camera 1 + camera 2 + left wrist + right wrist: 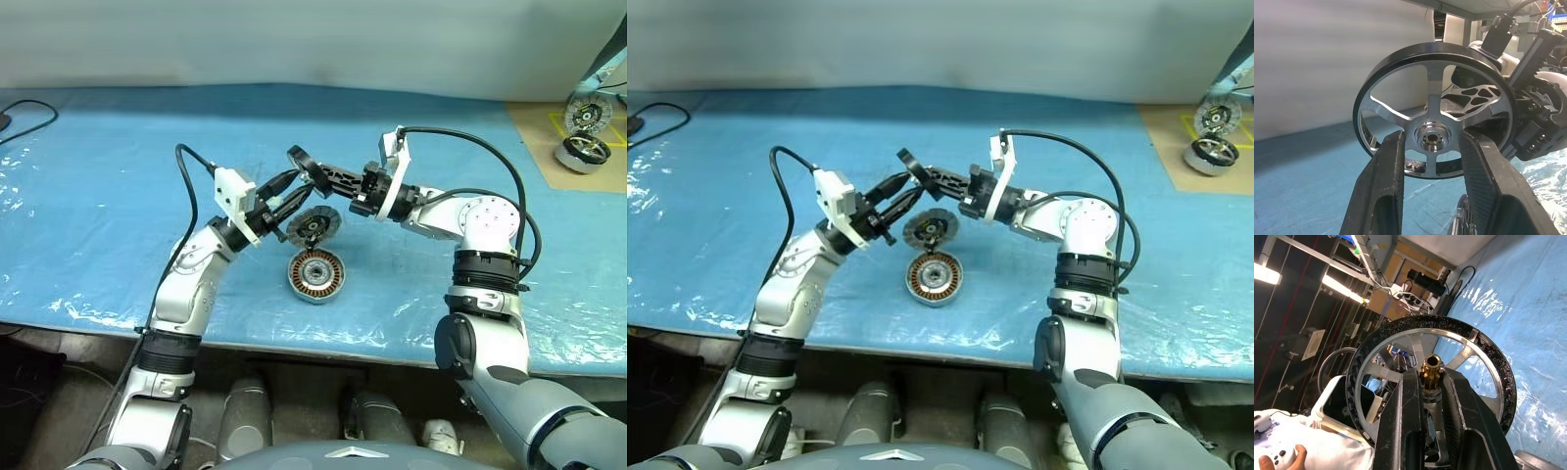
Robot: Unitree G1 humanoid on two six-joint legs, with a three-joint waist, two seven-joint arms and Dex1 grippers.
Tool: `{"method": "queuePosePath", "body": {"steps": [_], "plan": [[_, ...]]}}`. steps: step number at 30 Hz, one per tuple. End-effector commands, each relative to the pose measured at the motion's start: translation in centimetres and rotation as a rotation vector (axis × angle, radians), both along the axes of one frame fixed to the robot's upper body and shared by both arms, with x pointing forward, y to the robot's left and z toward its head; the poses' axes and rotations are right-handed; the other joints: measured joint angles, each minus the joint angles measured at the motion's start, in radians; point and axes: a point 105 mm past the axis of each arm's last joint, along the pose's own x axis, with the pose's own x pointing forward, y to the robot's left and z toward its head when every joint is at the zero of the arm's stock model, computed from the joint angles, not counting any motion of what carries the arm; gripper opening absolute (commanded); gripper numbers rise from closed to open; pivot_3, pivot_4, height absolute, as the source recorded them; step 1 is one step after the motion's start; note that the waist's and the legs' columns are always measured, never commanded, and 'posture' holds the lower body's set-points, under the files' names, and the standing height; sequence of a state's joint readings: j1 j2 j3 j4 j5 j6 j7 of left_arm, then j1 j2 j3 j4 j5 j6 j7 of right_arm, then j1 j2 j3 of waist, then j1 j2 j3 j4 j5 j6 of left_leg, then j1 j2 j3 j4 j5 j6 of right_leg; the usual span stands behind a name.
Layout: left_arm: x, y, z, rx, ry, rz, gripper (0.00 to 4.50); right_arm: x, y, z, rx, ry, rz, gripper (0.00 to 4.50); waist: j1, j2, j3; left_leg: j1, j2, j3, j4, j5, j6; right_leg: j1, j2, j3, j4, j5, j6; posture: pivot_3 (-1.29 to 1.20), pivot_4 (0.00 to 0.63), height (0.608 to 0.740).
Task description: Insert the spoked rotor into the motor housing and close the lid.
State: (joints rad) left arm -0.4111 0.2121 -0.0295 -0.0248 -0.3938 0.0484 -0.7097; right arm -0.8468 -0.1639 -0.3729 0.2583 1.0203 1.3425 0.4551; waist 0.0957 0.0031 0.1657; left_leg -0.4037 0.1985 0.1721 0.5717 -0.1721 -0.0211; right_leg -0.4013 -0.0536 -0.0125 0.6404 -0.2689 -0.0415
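The spoked rotor (300, 160), a dark-rimmed wheel with silvery spokes, hangs in the air above the middle of the blue table. My right gripper (312, 168) reaches in from the right and is shut on the rotor's brass hub shaft (1431, 369). From the left, my left gripper (1434, 139) is shut on the rotor too, its two fingers (1383, 181) on either side of the lower spoke below the hub. Below them, the motor housing (316, 274) with its copper windings lies on the table. Its hinged lid (313, 225) stands tilted up behind it.
A second motor (584, 152) sits on a tan mat at the far right of the table. A black cable (24, 113) loops at the far left. The table's front edge (294, 333) runs close below the housing. A person's hand holding a controller (1273, 455) appears in the right wrist view.
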Motion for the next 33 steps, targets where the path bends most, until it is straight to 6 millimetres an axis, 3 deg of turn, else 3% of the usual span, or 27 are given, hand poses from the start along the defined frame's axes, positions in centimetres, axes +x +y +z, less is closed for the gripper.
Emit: {"method": "queuePosePath", "body": {"steps": [1,7,8,12,20,25,33], "plan": [[0.2,-0.1,0.4,0.014,-0.022,0.016,1.29,-0.7,0.7,1.9,0.028,-0.097,0.029,0.15,0.000,0.000,0.000,0.000,0.000,0.000,0.000,0.000,0.000,0.000,0.000,0.000,0.000,0.000,0.000,0.00,0.150,0.740],[0.4,0.0,0.3,0.027,-0.028,0.024,1.29,-0.5,0.8,2.3,0.028,-0.159,0.004,0.15,0.000,0.000,0.000,0.000,0.000,0.000,0.000,0.000,0.000,0.000,0.000,0.000,0.000,0.000,0.000,0.00,0.150,0.740],[0.5,0.0,0.2,0.028,-0.029,0.028,1.29,-0.4,0.8,2.3,0.034,-0.159,-0.003,0.87,0.000,0.000,0.000,0.000,0.000,0.000,0.000,0.000,0.000,0.000,0.000,0.000,0.000,0.000,0.000,0.00,0.150,0.740],[0.6,0.0,0.3,0.027,-0.031,0.032,1.29,-0.4,0.9,2.0,0.044,-0.113,0.010,2.24,0.000,0.000,0.000,0.000,0.000,0.000,0.000,0.000,0.000,0.000,0.000,0.000,0.000,0.000,0.000,0.00,0.150,0.740],[0.5,0.5,0.2,0.026,-0.032,0.040,1.29,-0.2,0.8,1.6,0.031,-0.091,-0.002,2.24,0.000,0.000,0.000,0.000,0.000,0.000,0.000,0.000,0.000,0.000,0.000,0.000,0.000,0.000,0.000,0.00,0.150,0.740],[0.2,1.2,1.6,-0.005,-0.071,0.046,1.29,2.2,-0.5,0.2,-0.032,-0.064,-0.157,2.24,-0.001,0.000,0.000,0.000,0.000,0.000,0.000,0.000,0.000,0.000,0.000,0.000,0.000,0.000,0.000,0.00,0.150,0.740],[-0.9,2.3,2.1,0.042,-0.069,0.000,1.29,2.9,-1.2,-0.3,-0.028,-0.043,-0.207,2.24,-0.001,0.000,0.000,0.000,0.000,0.000,0.000,0.000,0.000,0.000,0.000,0.000,0.000,0.000,0.000,0.00,0.150,0.740]]}}
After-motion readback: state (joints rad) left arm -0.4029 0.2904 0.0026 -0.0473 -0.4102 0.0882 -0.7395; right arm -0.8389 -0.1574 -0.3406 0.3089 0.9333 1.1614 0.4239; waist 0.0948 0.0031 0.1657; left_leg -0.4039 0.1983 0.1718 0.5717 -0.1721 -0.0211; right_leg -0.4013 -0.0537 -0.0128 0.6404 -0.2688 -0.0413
